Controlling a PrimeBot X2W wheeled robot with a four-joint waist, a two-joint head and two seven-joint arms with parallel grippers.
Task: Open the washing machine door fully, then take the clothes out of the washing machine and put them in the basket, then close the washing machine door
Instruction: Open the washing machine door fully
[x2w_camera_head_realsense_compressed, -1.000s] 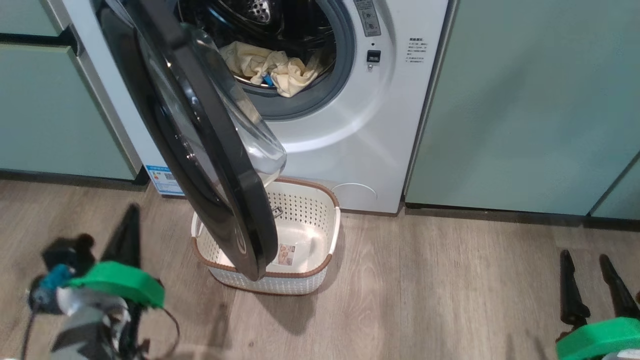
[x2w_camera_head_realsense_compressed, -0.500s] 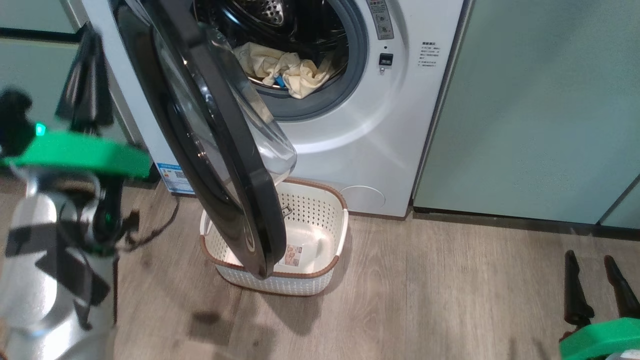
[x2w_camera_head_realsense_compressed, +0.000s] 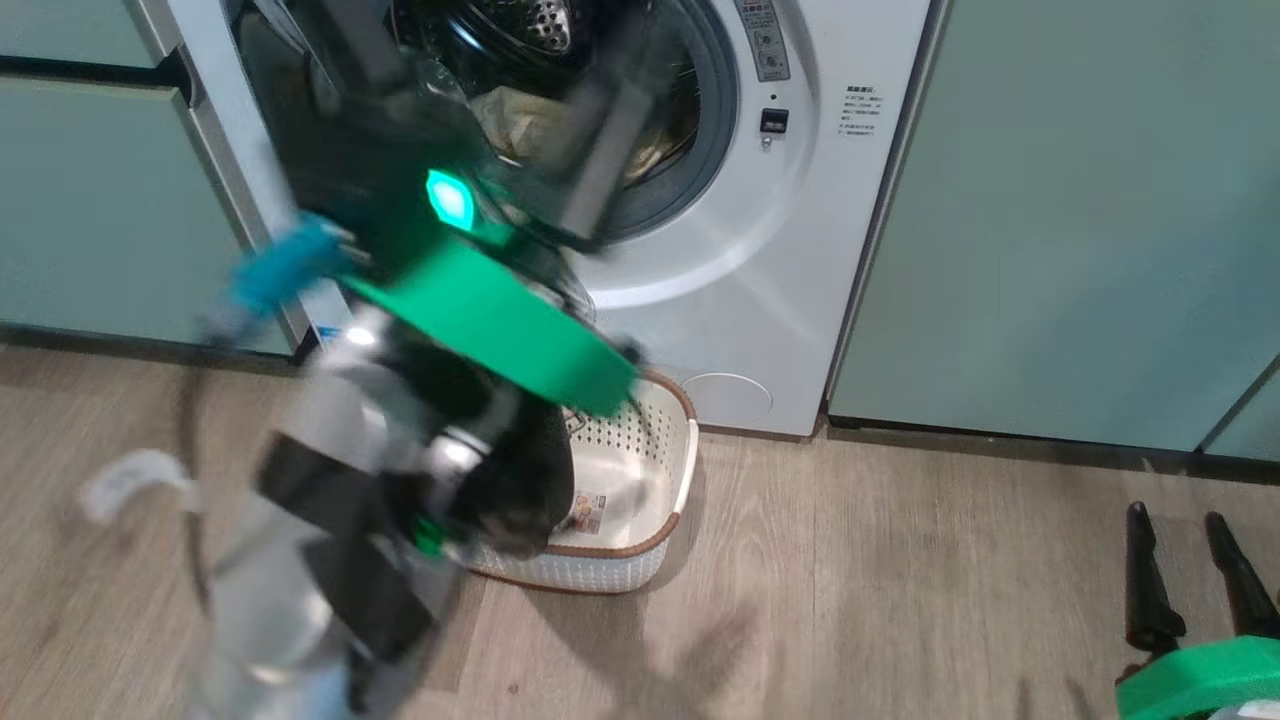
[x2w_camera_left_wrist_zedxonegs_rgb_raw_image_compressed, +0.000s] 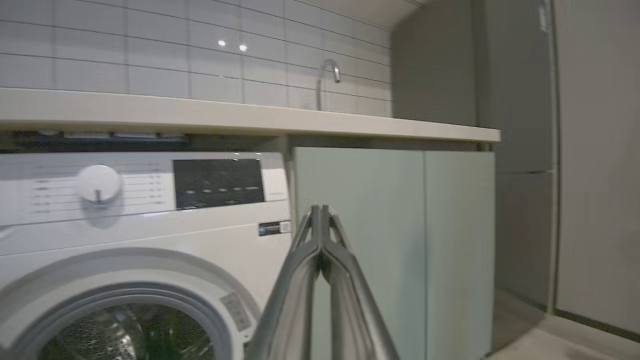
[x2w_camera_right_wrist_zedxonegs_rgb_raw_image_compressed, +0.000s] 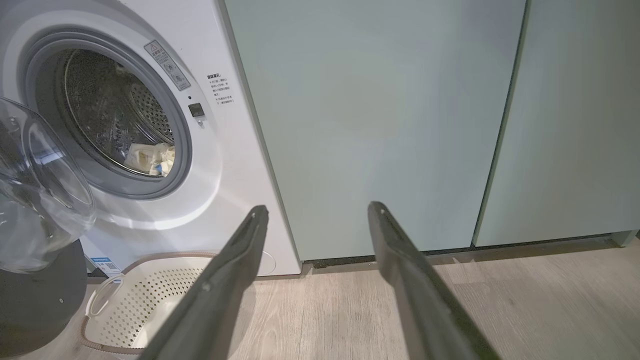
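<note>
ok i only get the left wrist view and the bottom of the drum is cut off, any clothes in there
observer: Yes. The right wrist view shows pale yellow clothes lying low in the drum, near the front.
operator: and where's the basket
observer: The basket stands on the floor right in front of the washing machine, below the opening. The part in view holds no clothes.
operator: right tool free?
observer: The right tool is open with nothing in it, well above the floor and facing the pale green cabinet beside the washing machine.
</note>
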